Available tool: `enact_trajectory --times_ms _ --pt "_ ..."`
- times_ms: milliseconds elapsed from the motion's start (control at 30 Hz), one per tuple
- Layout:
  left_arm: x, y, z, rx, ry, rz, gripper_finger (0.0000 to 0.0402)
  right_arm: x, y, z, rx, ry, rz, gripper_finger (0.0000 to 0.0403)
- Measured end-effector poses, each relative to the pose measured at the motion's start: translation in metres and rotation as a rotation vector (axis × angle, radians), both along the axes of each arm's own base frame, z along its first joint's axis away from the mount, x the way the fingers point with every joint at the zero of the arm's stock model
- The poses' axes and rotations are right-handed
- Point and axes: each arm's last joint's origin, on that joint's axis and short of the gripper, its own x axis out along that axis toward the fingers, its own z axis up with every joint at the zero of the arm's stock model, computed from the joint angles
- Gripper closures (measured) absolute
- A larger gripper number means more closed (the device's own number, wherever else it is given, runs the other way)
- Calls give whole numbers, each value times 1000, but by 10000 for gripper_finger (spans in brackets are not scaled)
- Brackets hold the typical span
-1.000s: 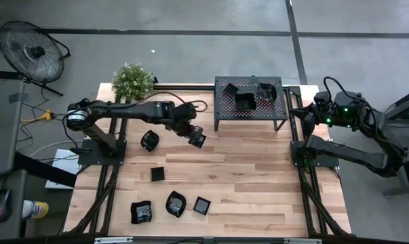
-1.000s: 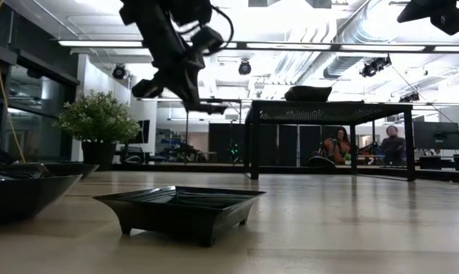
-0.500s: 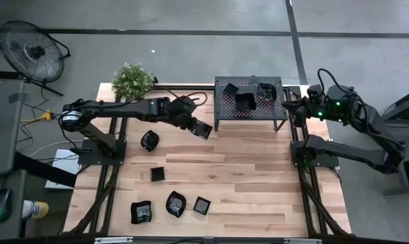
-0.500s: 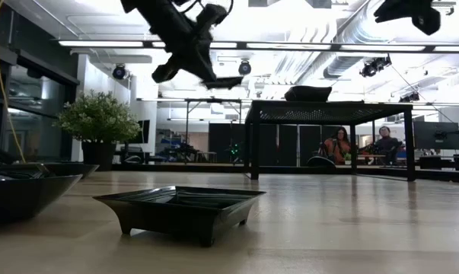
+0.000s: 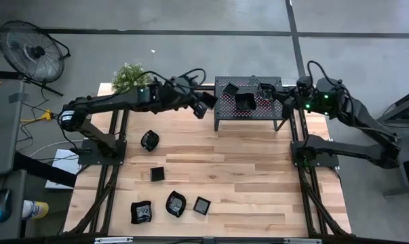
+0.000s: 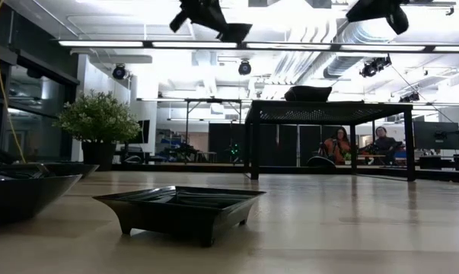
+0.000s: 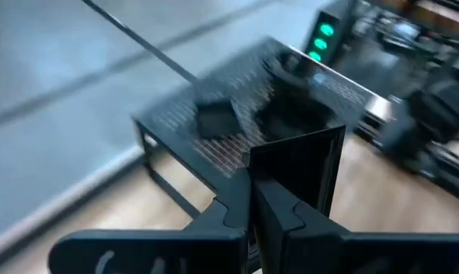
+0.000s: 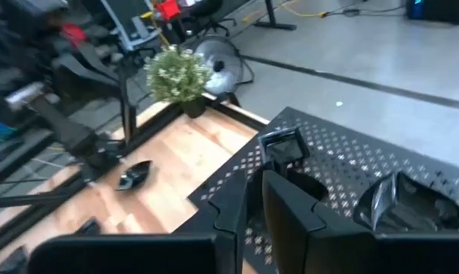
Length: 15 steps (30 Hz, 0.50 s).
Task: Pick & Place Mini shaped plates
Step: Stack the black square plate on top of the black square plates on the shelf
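Observation:
My left gripper (image 5: 200,103) is shut on a square black mini plate (image 5: 207,99), held in the air just left of the black perforated rack (image 5: 222,112). In the left wrist view the held plate (image 7: 304,169) stands on edge between the fingers (image 7: 278,213). The low view shows this gripper (image 6: 214,17) high up. Three mini plates (image 5: 245,102) lie on the rack. Several more plates (image 5: 150,140) rest on the wooden table. My right gripper (image 5: 285,103) hovers at the rack's right edge, shut and empty; its wrist view looks past the fingers (image 8: 290,209) at a square plate (image 8: 284,144).
A potted plant (image 5: 129,78) stands at the table's back left corner. A fan (image 5: 31,51) sits on the floor beyond it. In the low view a square plate (image 6: 180,205) lies close to the camera, and people sit far behind the rack (image 6: 328,110).
The left arm has lifted the plate and carried it back and right, up to the rack's left edge. The right gripper has swung left toward the rack.

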Motion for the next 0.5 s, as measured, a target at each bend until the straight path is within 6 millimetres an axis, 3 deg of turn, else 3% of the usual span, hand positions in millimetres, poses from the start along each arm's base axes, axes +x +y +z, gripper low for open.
enact_trajectory --times_ms 267,500 --pt "5 3 14 166 -56 21 401 28 -7 1 -75 -2 6 362" --pt "9 5 19 265 -76 20 401 48 -16 -7 -85 53 45 304"
